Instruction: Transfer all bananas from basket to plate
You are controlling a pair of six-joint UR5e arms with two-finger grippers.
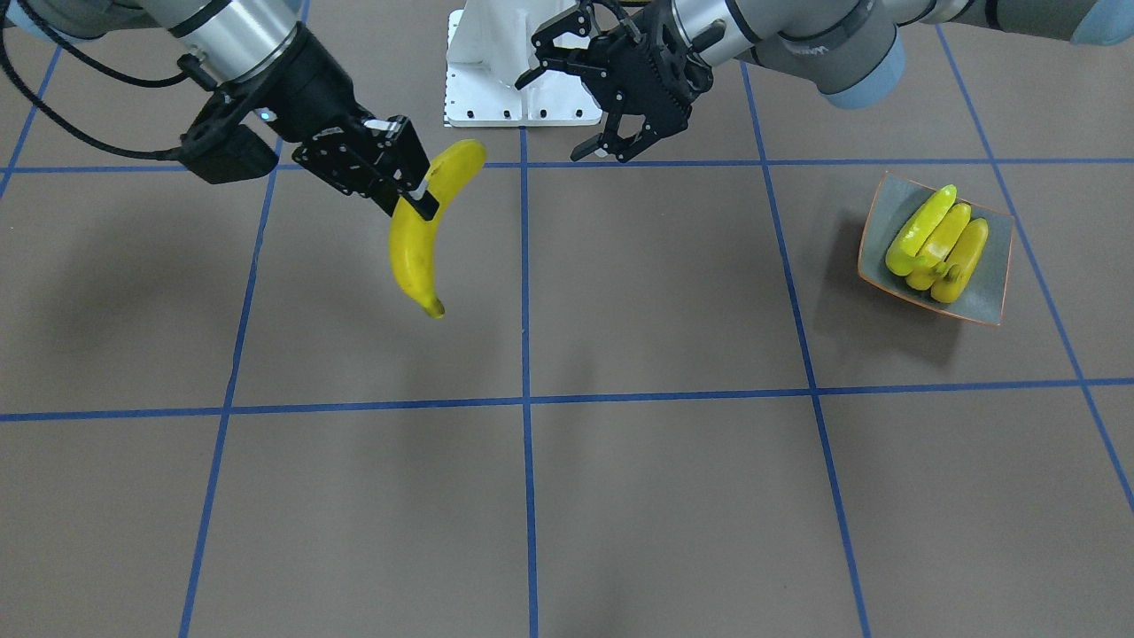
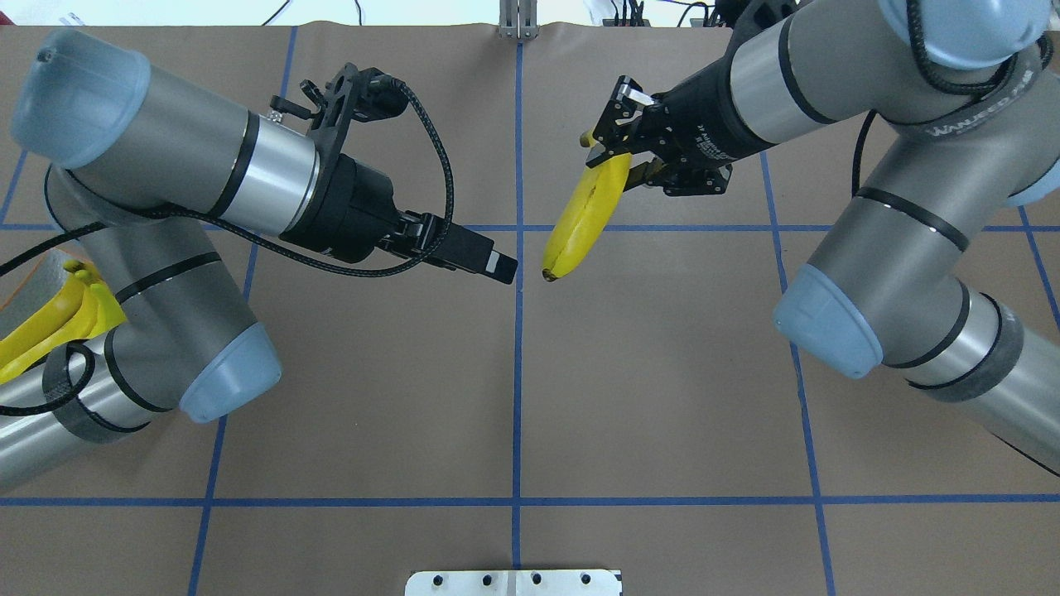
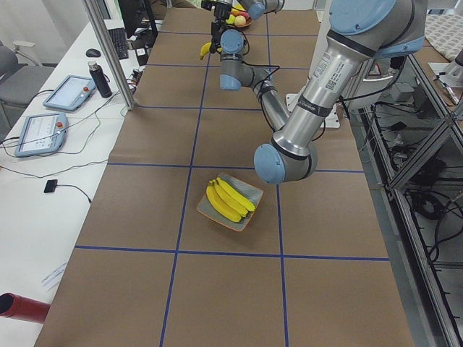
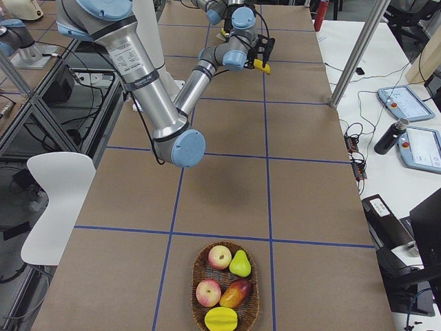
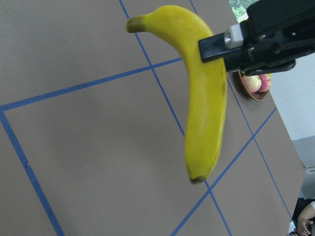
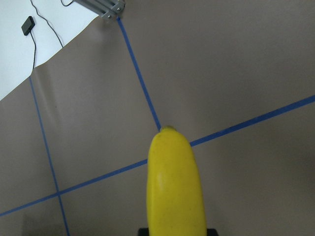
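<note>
My right gripper (image 1: pixel 423 193) is shut on a yellow banana (image 1: pixel 418 252) and holds it in the air over the middle of the table, stem end down. The same banana shows in the overhead view (image 2: pixel 584 217), the left wrist view (image 5: pixel 205 98) and the right wrist view (image 6: pixel 175 189). My left gripper (image 1: pixel 571 99) is open and empty, a short way from the banana and facing it (image 2: pixel 499 268). The grey plate (image 1: pixel 998 266) with an orange rim holds three bananas (image 1: pixel 937 244) side by side. My left arm partly hides the plate in the overhead view (image 2: pixel 31 278).
A wicker basket (image 4: pixel 198 265) near the table's right end holds apples, a pear and other fruit, with no banana showing in it. The white robot base (image 1: pixel 496 71) stands at the table's edge. Blue tape lines cross the brown table.
</note>
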